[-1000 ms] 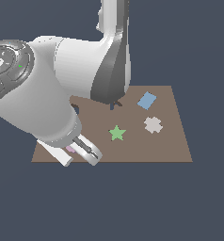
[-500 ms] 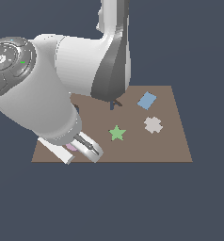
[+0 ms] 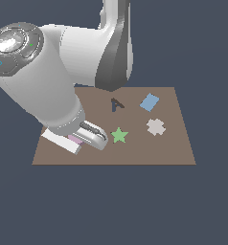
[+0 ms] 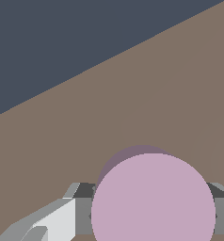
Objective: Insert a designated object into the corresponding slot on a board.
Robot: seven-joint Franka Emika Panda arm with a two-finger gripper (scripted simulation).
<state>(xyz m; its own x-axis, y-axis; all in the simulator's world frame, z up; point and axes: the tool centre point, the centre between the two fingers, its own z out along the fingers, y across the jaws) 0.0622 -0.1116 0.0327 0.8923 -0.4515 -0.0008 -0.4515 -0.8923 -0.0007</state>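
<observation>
The disc (image 4: 153, 197) sits pinched between the gripper (image 3: 82, 139) fingers (image 4: 55, 221), low over the board (image 3: 173, 139). It looks light, stiff and thin; an edge grip seems right. The hole isn't visible.

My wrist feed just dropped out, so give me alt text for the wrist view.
A lilac-pink disc fills the lower part of the frame, sitting between the gripper's grey fingers, which show on either side of it. Behind it the brown board runs diagonally to its edge, with dark background beyond.
</observation>
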